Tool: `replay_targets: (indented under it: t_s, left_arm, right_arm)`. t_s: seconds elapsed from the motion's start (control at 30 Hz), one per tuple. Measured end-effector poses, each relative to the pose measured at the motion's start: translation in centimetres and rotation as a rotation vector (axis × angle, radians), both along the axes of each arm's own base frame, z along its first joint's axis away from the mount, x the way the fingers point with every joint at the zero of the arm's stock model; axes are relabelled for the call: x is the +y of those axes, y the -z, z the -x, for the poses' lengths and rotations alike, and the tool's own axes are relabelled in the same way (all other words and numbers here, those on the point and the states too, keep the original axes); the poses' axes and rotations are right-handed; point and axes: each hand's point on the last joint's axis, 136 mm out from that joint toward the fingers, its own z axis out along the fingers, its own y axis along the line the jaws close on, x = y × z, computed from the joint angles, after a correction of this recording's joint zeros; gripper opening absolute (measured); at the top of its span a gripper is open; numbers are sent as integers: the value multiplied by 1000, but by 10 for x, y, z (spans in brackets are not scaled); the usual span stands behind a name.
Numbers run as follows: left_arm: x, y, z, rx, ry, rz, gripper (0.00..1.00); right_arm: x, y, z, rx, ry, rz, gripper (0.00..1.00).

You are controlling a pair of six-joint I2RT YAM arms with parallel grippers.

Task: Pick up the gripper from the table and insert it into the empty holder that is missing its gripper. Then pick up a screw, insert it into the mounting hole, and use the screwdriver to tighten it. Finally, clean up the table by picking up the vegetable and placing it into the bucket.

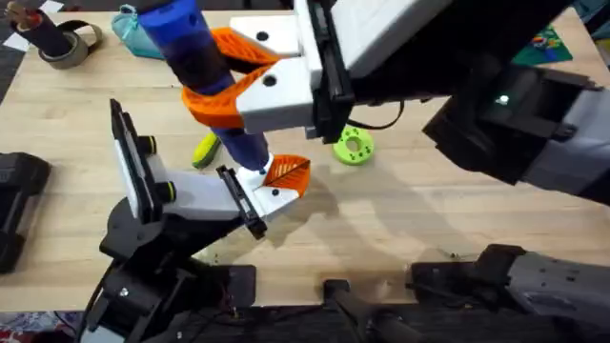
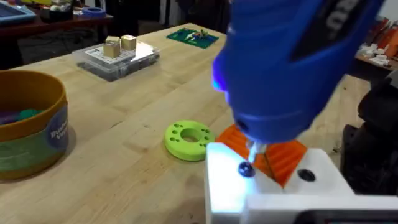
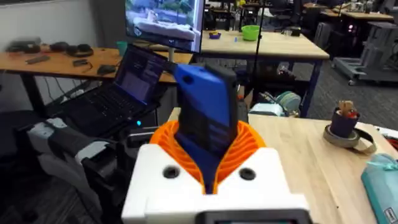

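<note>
My right gripper (image 1: pixel 208 74) reaches in from the upper right, shut on the blue screwdriver (image 1: pixel 191 43), which stands tilted. Its orange pads (image 3: pixel 249 146) clasp the handle (image 3: pixel 208 112). The screwdriver's tip (image 2: pixel 254 149) sits at a dark screw (image 2: pixel 245 168) in the white gripper block (image 1: pixel 274 195) with the orange finger (image 1: pixel 288 174). That block is on the black holder rail (image 1: pixel 240 200) of my left arm. In the left wrist view the left gripper (image 2: pixel 268 163) has its orange pads together, empty. The yellow-green vegetable (image 1: pixel 205 150) lies behind the screwdriver shaft. The tan bucket (image 2: pixel 31 124) stands on the table.
A bright-green disc with holes (image 1: pixel 354 146) lies right of the screwdriver tip. A tape roll (image 1: pixel 67 43) and a teal pouch (image 1: pixel 133 29) sit at the back left. A clear box with small blocks (image 2: pixel 118 56) and a green board (image 2: pixel 193 36) lie farther off.
</note>
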Motion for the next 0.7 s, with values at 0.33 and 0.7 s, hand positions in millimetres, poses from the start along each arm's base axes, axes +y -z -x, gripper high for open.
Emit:
replay_targets:
  t_s: [0.33, 0.7]
  left_arm:
    - [0, 0, 0, 0, 0, 0, 14]
    - [0, 0, 0, 0, -3, 0, 14]
  right_arm:
    - [2, 5, -2, 0, 1, 9, 48]
    - [2, 5, -2, 9, -4, 11, 48]
